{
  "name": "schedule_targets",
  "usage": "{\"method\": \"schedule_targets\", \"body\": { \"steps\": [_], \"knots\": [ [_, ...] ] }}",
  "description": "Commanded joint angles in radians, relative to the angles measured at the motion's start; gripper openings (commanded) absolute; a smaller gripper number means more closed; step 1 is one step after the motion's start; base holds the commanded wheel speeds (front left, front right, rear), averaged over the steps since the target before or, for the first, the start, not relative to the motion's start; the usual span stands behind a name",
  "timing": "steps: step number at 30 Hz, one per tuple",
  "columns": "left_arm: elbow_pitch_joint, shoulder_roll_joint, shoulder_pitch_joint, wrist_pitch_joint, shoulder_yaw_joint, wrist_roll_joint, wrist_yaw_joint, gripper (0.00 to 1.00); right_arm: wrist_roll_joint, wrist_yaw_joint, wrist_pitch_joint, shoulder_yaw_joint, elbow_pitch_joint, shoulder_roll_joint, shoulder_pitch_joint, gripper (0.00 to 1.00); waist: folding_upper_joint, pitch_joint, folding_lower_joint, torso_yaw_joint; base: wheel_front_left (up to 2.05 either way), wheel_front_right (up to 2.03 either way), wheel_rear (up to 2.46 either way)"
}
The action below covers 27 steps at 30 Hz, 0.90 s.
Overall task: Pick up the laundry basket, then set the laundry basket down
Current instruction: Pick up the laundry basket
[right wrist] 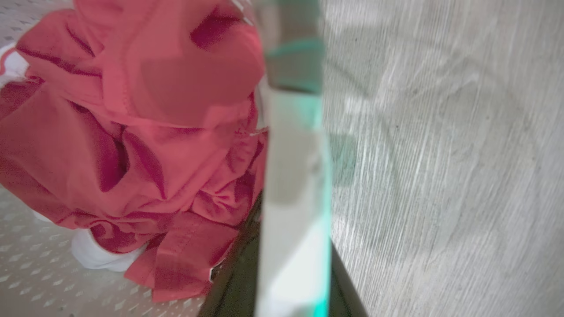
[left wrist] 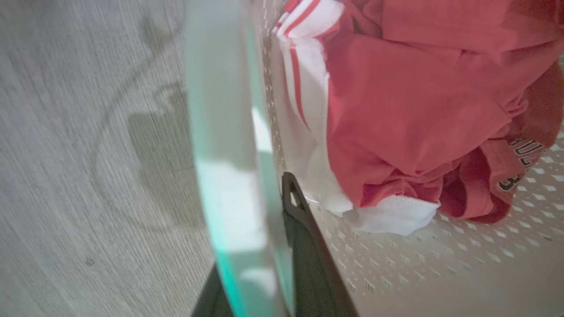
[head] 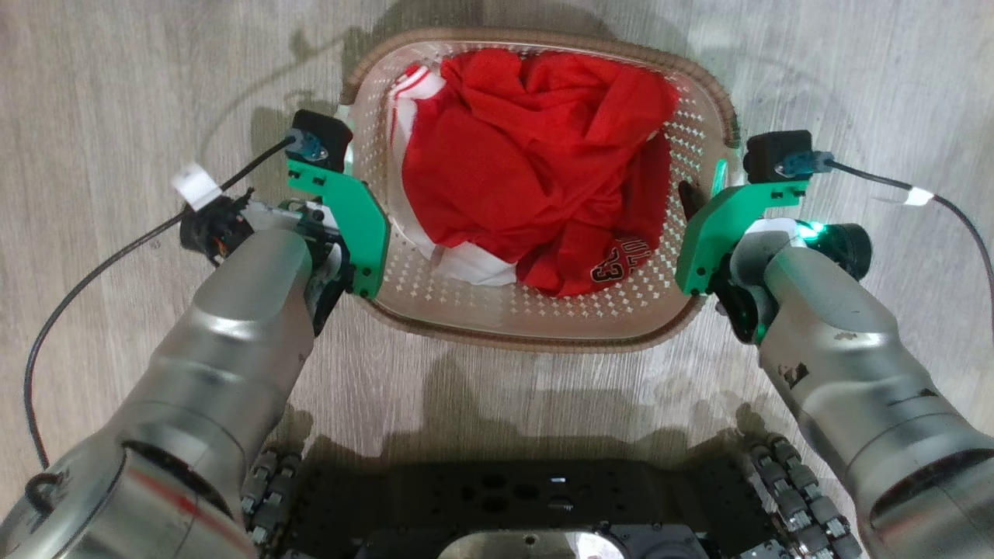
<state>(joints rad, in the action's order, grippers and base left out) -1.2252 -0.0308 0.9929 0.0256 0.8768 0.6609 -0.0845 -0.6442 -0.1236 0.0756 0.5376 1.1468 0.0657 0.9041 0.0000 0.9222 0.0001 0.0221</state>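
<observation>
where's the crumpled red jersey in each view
Head view: crumpled red jersey, upper centre, inside the cream perforated plastic laundry basket.
Left wrist view: jersey at upper right, right of the basket's rim.
Right wrist view: jersey across the left half, left of the rim.
Shared landmark: white cloth poking out beneath it.

basket (head: 505, 307) cream w/ brown rim | clothes (head: 528, 155) red+white | floor (head: 116, 93) grey

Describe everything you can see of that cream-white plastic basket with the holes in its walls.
The cream-white plastic laundry basket is a rounded rectangle with perforated walls and a brown woven-look rim. It stands upright on the pale wood-grain floor. Crumpled red and white clothes lie inside. The left gripper and right gripper each pinch one side, a dark finger inside and one outside.
</observation>
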Motion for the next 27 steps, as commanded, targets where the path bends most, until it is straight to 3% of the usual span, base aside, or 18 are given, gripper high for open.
{"method": "schedule_targets", "body": {
  "steps": [1, 12, 27],
  "knots": [
    [0.014, -0.019, -0.01, -0.003, 0.0, 0.002, 0.002, 0.0, -0.001, -0.007, -0.001, 0.021, -0.005, -0.015, -0.044, 0.0, 0.0, 0.0, -0.0001, 0.002, 0.0, 0.0, 0.0],
    [0.036, -0.019, -0.022, 0.013, 0.071, 0.049, -0.004, 0.0, -0.015, -0.007, -0.033, 0.064, 0.022, -0.015, -0.04, 0.0, 0.0, -0.03, -0.0001, 0.019, 0.0, 0.0, 0.0],
    [0.042, -0.019, -0.085, 0.119, 0.175, 0.123, -0.041, 0.0, -0.095, -0.007, -0.258, 0.144, -0.006, -0.015, -0.089, 0.0, 0.0, -0.178, -0.0001, 0.014, 0.0, 0.0, 0.0]
  ]
}}
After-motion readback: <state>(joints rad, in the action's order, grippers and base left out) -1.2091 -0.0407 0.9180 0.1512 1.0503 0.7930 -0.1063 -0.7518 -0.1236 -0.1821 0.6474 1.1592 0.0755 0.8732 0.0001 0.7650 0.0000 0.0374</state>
